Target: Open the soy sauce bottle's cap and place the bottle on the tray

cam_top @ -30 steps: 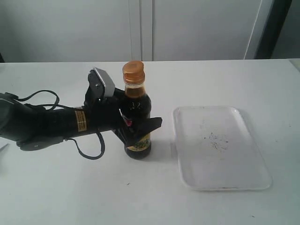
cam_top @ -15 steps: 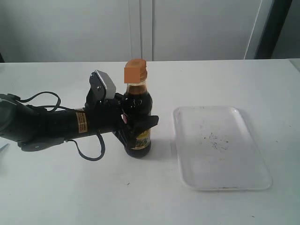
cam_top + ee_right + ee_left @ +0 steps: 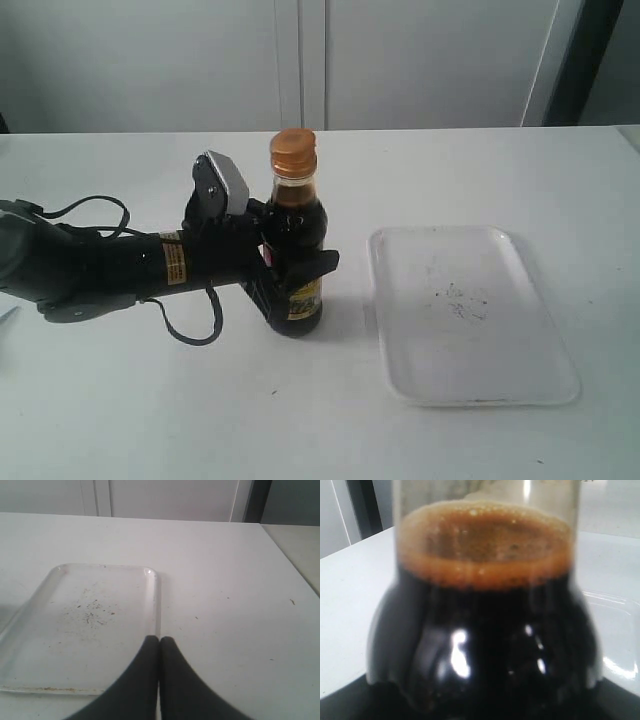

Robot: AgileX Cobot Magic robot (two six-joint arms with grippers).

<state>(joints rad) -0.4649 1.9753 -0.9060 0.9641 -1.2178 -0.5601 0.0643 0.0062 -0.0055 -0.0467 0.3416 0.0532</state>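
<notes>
The soy sauce bottle (image 3: 294,222) stands upright left of centre, dark liquid inside, with part of its yellow label showing low down. Its copper-orange cap (image 3: 293,152) sits on the neck. My left gripper (image 3: 300,276) comes in from the left and is shut on the bottle's body, one finger (image 3: 318,266) across the front. The left wrist view is filled by the bottle (image 3: 480,630) with foam at the liquid's top. The white speckled tray (image 3: 480,340) lies to the bottle's right, apart from it. My right gripper (image 3: 159,641) is shut with nothing in it, over the tray's (image 3: 90,630) edge.
The white table (image 3: 120,400) runs to a pale wall at the back. My left arm's black body and cables (image 3: 90,265) lie low over the table at the left. A dark upright strip (image 3: 585,60) stands at the far right.
The left gripper's fingers drew in against the bottle, and the bottle with its cap shifted slightly to the right. The tray has not moved.
</notes>
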